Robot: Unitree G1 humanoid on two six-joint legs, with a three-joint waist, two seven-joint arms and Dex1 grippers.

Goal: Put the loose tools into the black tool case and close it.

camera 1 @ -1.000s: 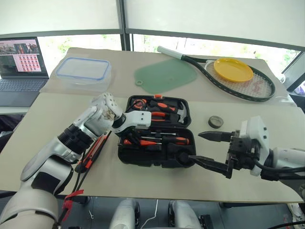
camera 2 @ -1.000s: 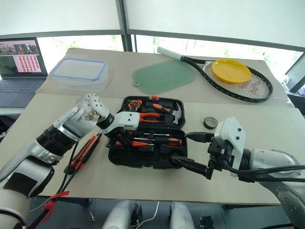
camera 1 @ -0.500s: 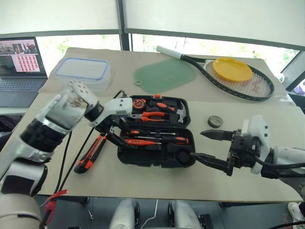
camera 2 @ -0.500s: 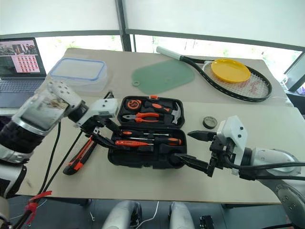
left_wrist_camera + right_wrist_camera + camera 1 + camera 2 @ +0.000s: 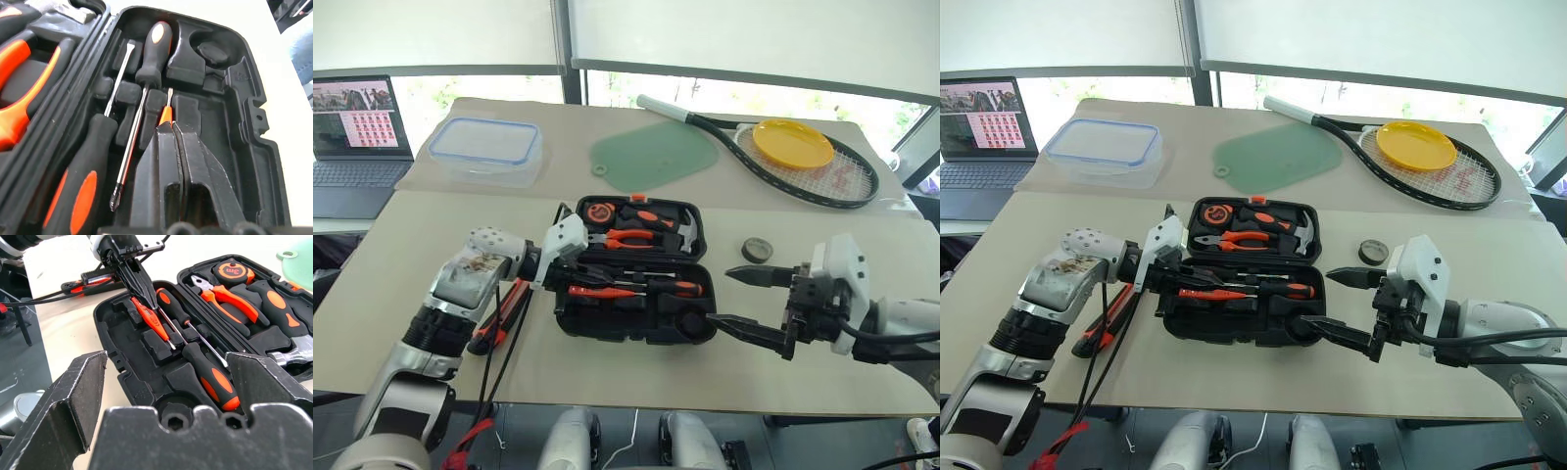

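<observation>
1. Two screwdrivers (image 5: 205,367) lie slotted in the open black tool case (image 5: 631,294), mid-table.
2. Left gripper (image 5: 139,284) pinched shut, seemingly on the tester pen (image 5: 149,320): light, slim, slippery.
3. Right gripper (image 5: 754,304) gapes empty.
4. Utility knife (image 5: 504,313) lies left of the case; stiff, grasp mid-body.

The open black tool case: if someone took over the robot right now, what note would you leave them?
Left pincer: shut, tips on the orange tester pen lying in the black tool case.
Right pincer: open, holding nothing, at the case's right side.
Done: two screwdrivers lie in their slots.
Left: the utility knife lies on the table left of the case; seat the pen, put the knife in, close the lid.
</observation>
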